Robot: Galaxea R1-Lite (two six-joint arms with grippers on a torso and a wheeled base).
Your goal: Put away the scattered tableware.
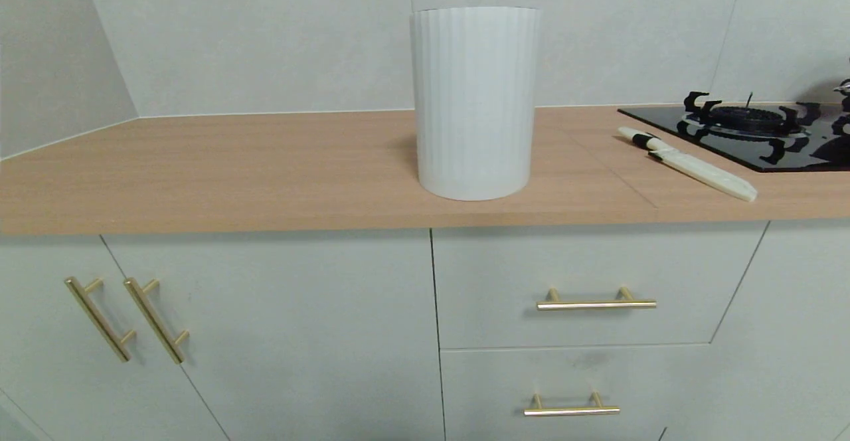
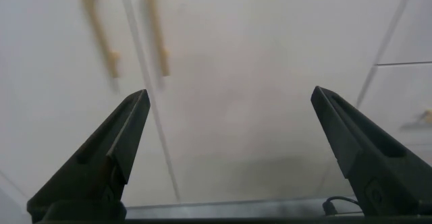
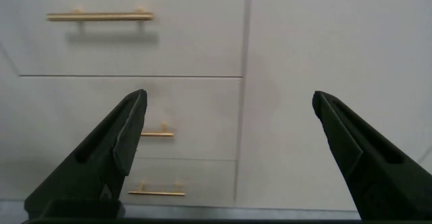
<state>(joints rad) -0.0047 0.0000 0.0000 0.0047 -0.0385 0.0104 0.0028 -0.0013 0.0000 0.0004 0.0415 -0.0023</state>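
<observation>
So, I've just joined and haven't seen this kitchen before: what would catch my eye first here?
The tall white ribbed container stands upright in the middle of the wooden countertop and dominates the head view. To its right, a cream knife lies flat beside the black gas hob. The left gripper and right gripper are open, facing the cabinet fronts.

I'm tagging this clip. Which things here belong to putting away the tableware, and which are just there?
Job: cream knife lying on the countertop; white ribbed container standing upright, the likely place for it.
Just there: gas hob, drawer handles, cabinet door handles.
</observation>
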